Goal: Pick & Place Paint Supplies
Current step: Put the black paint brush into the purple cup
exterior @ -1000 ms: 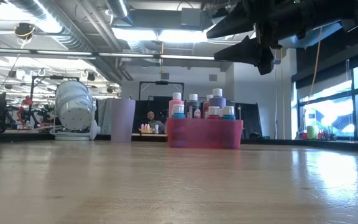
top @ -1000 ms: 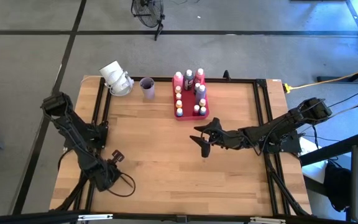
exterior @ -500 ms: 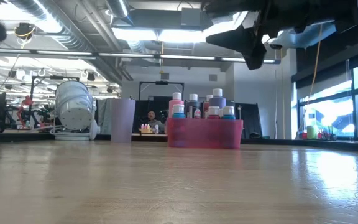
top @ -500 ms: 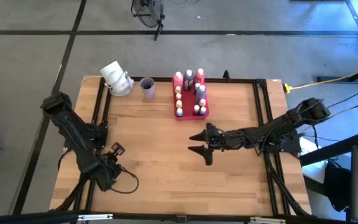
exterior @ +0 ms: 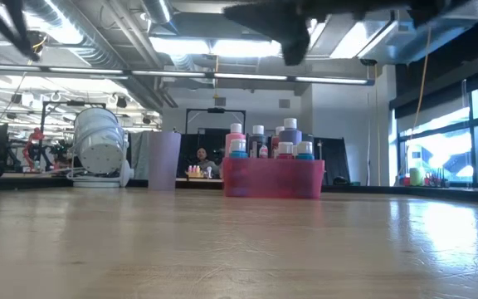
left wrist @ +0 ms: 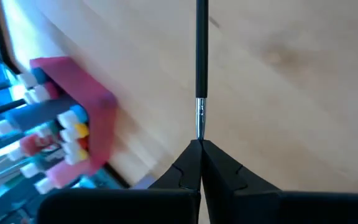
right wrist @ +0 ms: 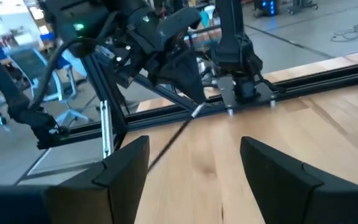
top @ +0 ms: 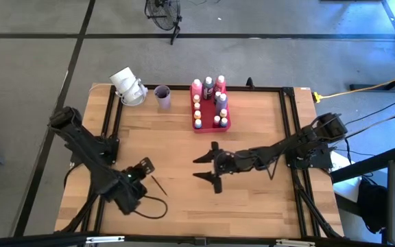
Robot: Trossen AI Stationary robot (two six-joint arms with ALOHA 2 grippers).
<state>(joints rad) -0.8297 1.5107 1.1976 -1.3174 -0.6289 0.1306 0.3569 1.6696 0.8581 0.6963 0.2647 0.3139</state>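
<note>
My left gripper (top: 146, 170) is over the near-left part of the table, shut on a thin dark paintbrush (top: 159, 185) with a silver ferrule (left wrist: 199, 118). My right gripper (top: 206, 167) is open above the table's middle, right of the left gripper and facing it, a short gap off. In the right wrist view the brush (right wrist: 166, 146) shows between its two fingers, farther off. Several light-capped paint bottles (top: 218, 99) stand upright in the pink-red tray (top: 210, 129) at the far edge. My left gripper pinches the paintbrush between its two shut fingertips (left wrist: 191, 158) at the ferrule end (left wrist: 199, 127); the fingers hide the brush tip. The dark handle (left wrist: 201, 56) runs straight on beyond the fingers, in line with them. The brush is lifted clear of the table.
The lilac cup (top: 162, 96) stands left of the tray near the far edge. A white ribbed object (top: 127, 86) lies on its side at the far-left corner. Bare wood stretches between the two grippers and the near edge. Black frame rails run along the table's sides.
My right gripper has travelled toward the table's left and slightly nearer, closing on the left gripper, and has stayed open. My left gripper has moved right toward the table's middle, and the brush now shows sticking out of it.
</note>
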